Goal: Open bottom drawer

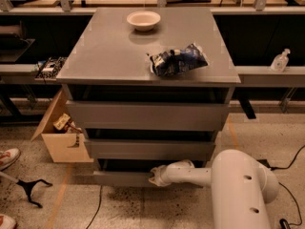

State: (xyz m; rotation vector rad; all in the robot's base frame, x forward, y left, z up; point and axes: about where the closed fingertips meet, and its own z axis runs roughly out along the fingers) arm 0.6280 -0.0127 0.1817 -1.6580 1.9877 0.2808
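Observation:
The bottom drawer [121, 178] is the lowest and shortest grey flat front of the cabinet, near the floor. A dark gap shows above its top edge. My gripper [153, 175] is at the end of the white arm that reaches in from the lower right. It sits at the top edge of the bottom drawer's front, right of its middle. Two taller grey drawers, the middle drawer [150, 149] and the top drawer [147, 116], stack above it.
A white bowl [143, 19] and a dark blue snack bag [178, 60] lie on the grey cabinet top [105, 51]. An open cardboard box [59, 135] stands on the floor at the left. A shoe [8, 157] and cables lie on the floor.

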